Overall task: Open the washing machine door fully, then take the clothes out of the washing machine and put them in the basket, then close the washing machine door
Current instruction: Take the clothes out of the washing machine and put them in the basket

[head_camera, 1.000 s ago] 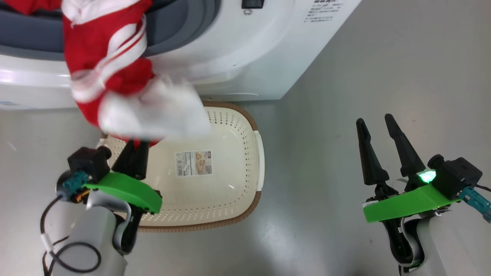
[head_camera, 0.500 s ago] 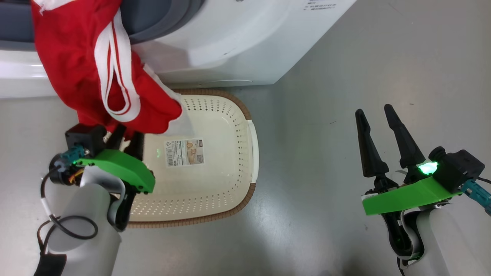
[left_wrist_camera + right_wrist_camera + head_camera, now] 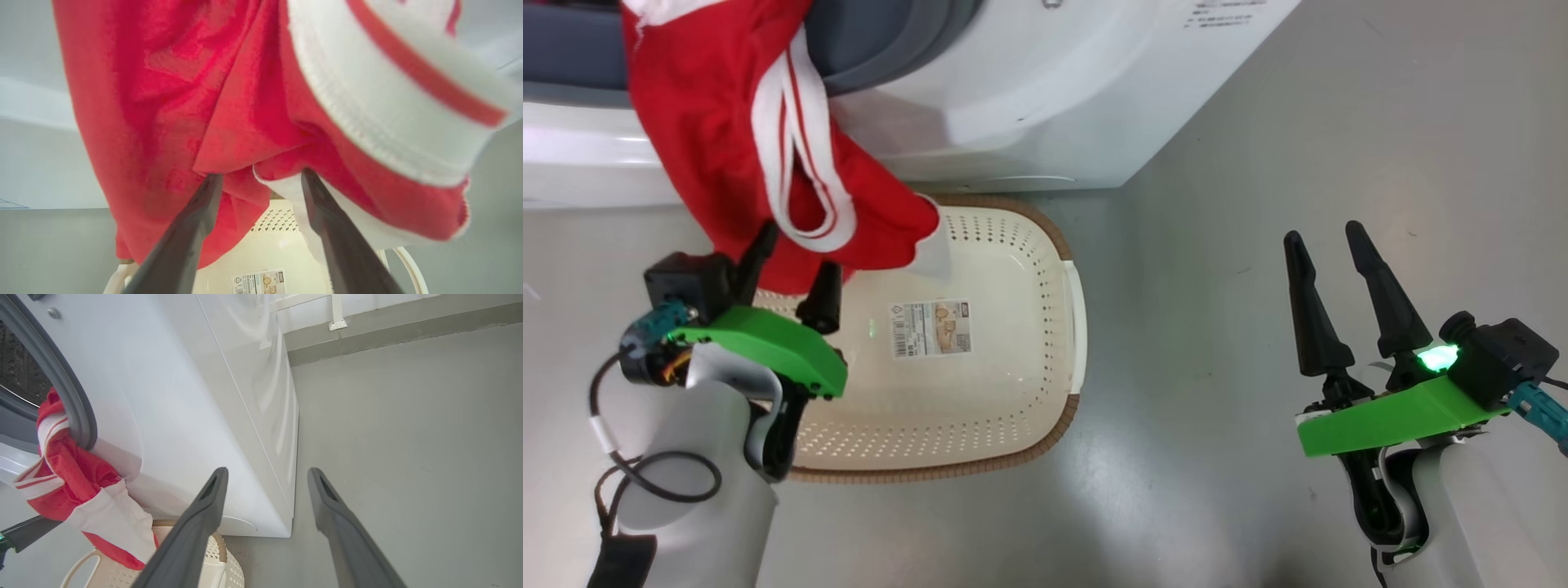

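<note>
A red garment with white stripes, one of the clothes (image 3: 727,131), hangs out of the washing machine (image 3: 1054,98) mouth and down over the far left corner of the cream basket (image 3: 1013,269). My left gripper (image 3: 799,249) is open just below the garment's lower edge, fingertips against the cloth and nothing clamped. In the left wrist view the clothes (image 3: 163,102) hang in front of my spread left gripper (image 3: 259,179), with the basket (image 3: 265,253) beneath. My right gripper (image 3: 1323,233) is open and empty over the floor at the right. The washing machine door is out of view.
The basket stands on the grey floor (image 3: 1258,163) right against the machine's front. In the right wrist view my open right gripper (image 3: 266,471) points past the washing machine (image 3: 184,396) corner; the clothes (image 3: 69,473) hang from the gasket, above the basket (image 3: 220,555).
My left gripper was shut on the red garment and has now opened, letting it go. The garment still hangs from the machine's mouth. The right arm has stayed put.
</note>
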### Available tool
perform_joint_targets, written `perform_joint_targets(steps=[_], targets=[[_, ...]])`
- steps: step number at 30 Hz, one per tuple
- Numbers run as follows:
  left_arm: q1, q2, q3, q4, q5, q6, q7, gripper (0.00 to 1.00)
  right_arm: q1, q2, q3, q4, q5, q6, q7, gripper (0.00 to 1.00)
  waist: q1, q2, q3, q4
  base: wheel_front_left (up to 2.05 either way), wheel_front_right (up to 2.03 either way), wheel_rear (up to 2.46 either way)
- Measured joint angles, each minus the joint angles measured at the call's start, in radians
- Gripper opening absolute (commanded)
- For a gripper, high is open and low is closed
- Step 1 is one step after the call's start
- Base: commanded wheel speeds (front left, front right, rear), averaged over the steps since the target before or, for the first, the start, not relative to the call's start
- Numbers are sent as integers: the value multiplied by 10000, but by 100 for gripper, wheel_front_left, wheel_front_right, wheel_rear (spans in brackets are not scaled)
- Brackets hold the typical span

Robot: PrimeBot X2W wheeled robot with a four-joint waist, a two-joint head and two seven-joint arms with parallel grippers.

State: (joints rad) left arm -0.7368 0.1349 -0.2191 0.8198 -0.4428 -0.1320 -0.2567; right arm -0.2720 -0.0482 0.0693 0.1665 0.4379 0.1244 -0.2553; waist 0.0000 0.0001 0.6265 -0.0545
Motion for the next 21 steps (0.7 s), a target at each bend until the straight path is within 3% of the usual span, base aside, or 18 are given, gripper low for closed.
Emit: perform_joint_targets(steps=[21], targets=[[2180,-150,1641,-3427,1016,0,-2,100,267,-6,-288,132,-257,0,0,100,0,0,-851,441,0,0,0]])
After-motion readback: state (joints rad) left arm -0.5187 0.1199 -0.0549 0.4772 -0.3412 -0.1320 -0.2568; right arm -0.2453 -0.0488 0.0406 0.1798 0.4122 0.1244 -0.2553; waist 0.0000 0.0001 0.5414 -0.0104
